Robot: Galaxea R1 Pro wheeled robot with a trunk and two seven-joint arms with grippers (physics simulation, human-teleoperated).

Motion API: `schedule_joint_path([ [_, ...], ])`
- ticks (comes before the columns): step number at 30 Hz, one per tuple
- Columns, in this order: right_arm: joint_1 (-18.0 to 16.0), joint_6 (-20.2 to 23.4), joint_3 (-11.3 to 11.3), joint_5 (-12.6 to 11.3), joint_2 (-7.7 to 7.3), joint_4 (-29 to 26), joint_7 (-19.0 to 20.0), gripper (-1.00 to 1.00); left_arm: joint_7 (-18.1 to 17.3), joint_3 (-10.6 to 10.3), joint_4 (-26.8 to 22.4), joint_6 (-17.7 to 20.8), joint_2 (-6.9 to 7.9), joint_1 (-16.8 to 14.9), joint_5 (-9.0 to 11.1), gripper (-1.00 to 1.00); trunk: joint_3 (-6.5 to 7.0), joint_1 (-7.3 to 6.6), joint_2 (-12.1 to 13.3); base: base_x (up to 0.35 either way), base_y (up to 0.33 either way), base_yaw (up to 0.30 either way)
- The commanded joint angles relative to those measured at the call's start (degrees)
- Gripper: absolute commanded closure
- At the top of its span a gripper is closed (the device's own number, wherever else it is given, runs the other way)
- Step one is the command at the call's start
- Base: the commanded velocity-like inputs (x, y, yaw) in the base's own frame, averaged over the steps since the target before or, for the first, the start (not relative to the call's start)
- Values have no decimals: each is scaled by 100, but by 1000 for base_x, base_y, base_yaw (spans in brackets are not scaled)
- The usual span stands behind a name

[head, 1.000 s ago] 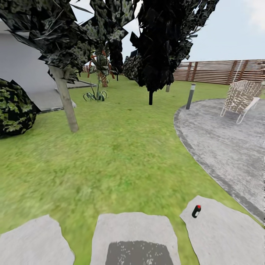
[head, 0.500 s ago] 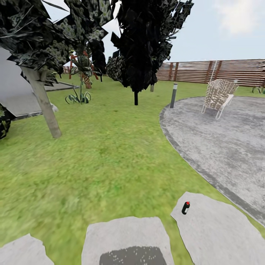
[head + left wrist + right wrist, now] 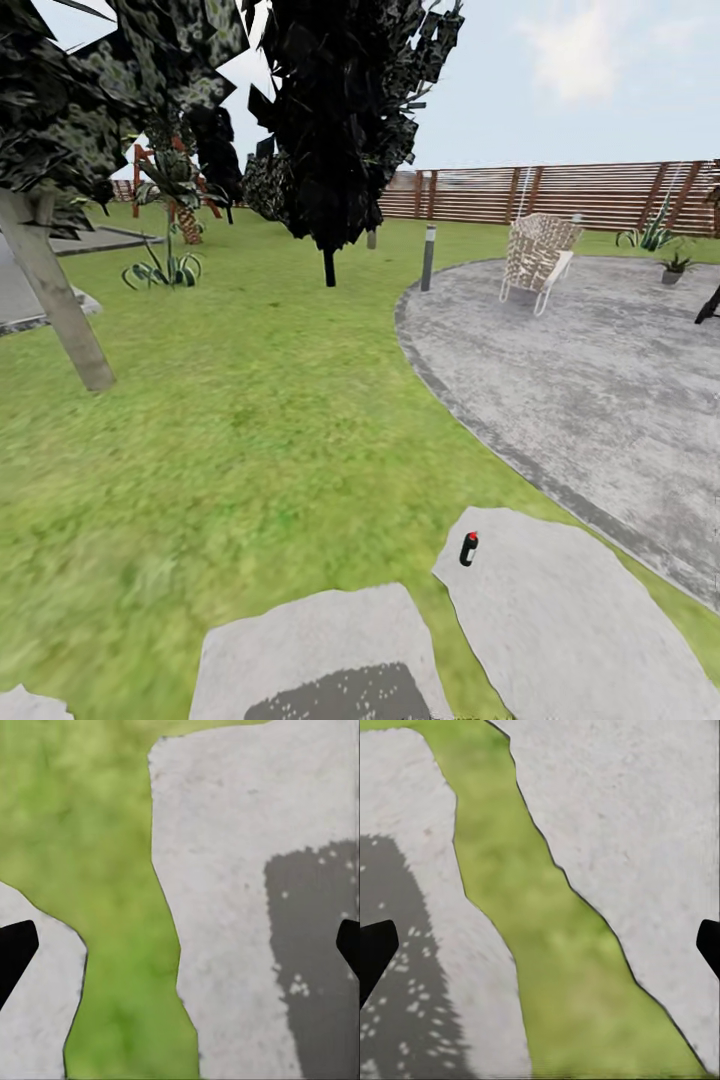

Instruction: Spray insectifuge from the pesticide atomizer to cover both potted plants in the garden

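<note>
Small black red-capped spray bottle upright at a grey stepping stone's edge; both hands released, empty.

Ahead of me a woven white chair stands on the far part of the paving, with a short dark post light at the paving's edge near it. A black-leaved tree rises from the grass to my left of that post, and a pale leaning trunk stands further left. A spiky striped plant grows beyond it (its leaves arch low over the grass). A dark speckled shadow lies on the stone slab nearest me.
</note>
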Motion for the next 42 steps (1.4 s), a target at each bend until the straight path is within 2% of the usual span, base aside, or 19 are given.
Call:
schedule_joint_path([
  [1,-3,-18,-10,20,1,4,-2,-100,12,4,3,-22,0,0,-5,-100,-5,-1,-2,0,0,-268],
  [42,-5,-18,-12,26,-7,1,24,-100,12,4,12,-19,0,-2,-7,-100,-5,-1,-2,0,0,-268],
])
